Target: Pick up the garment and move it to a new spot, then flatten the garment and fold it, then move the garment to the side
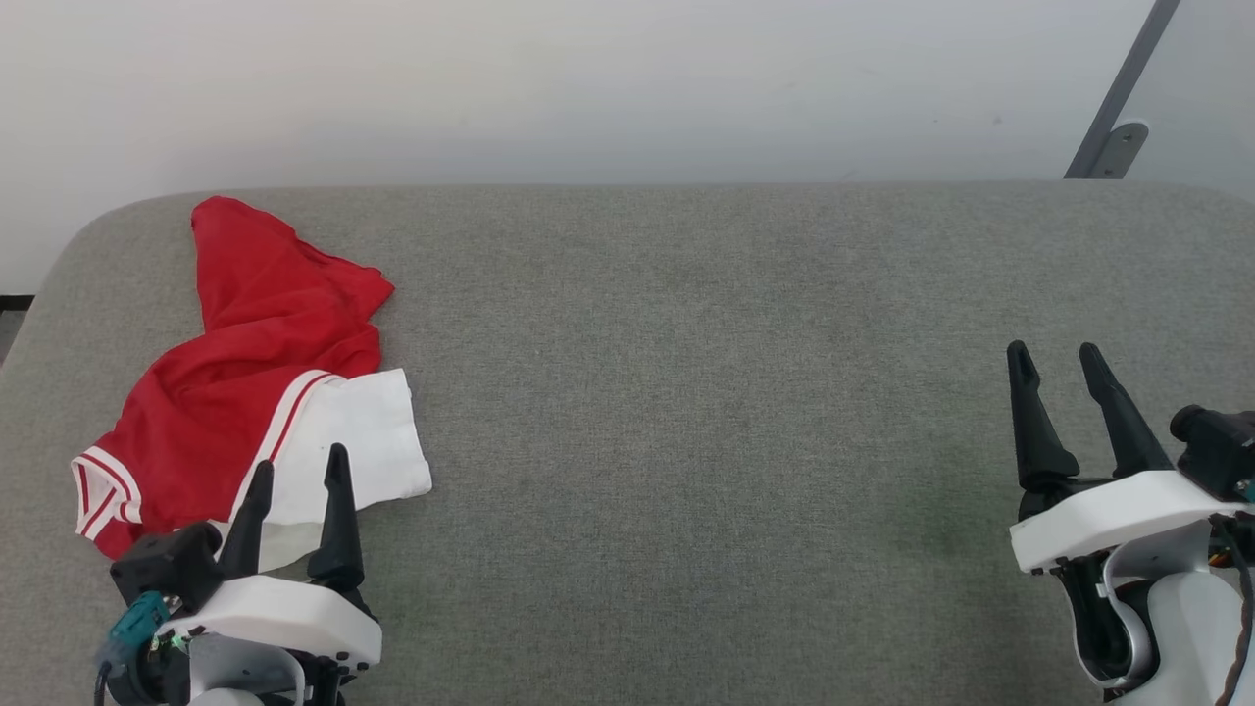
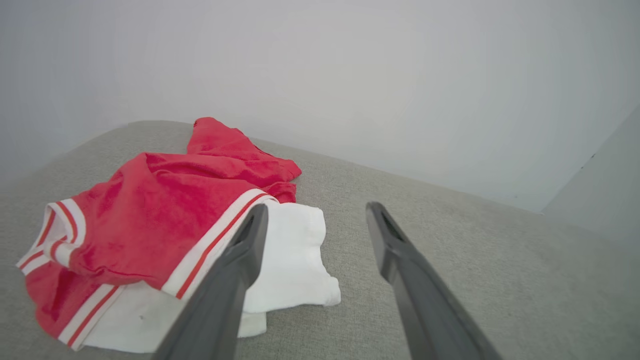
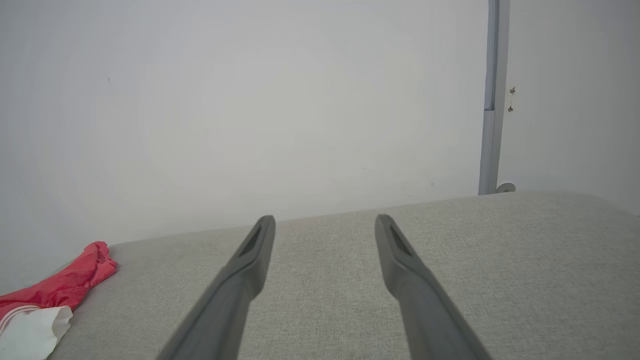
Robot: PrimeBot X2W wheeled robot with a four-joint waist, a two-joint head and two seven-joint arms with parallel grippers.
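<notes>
The garment (image 1: 245,382) lies crumpled at the left end of the grey padded table (image 1: 686,392): red cloth with a white sleeve and red-and-white striped trim. My left gripper (image 1: 300,466) is open at the lower left, its fingertips over the near edge of the white sleeve, holding nothing. In the left wrist view the garment (image 2: 160,215) spreads to the left, and the left gripper (image 2: 317,210) has the sleeve edge under its left finger. My right gripper (image 1: 1055,351) stands open and empty far to the right. The right wrist view has the garment (image 3: 60,285) at far left and the right gripper (image 3: 325,221) over bare fabric.
A pale wall runs behind the table's far edge. A grey metal post with a bracket (image 1: 1118,108) rises at the back right, and the same post (image 3: 492,100) appears in the right wrist view. The table's corners are rounded.
</notes>
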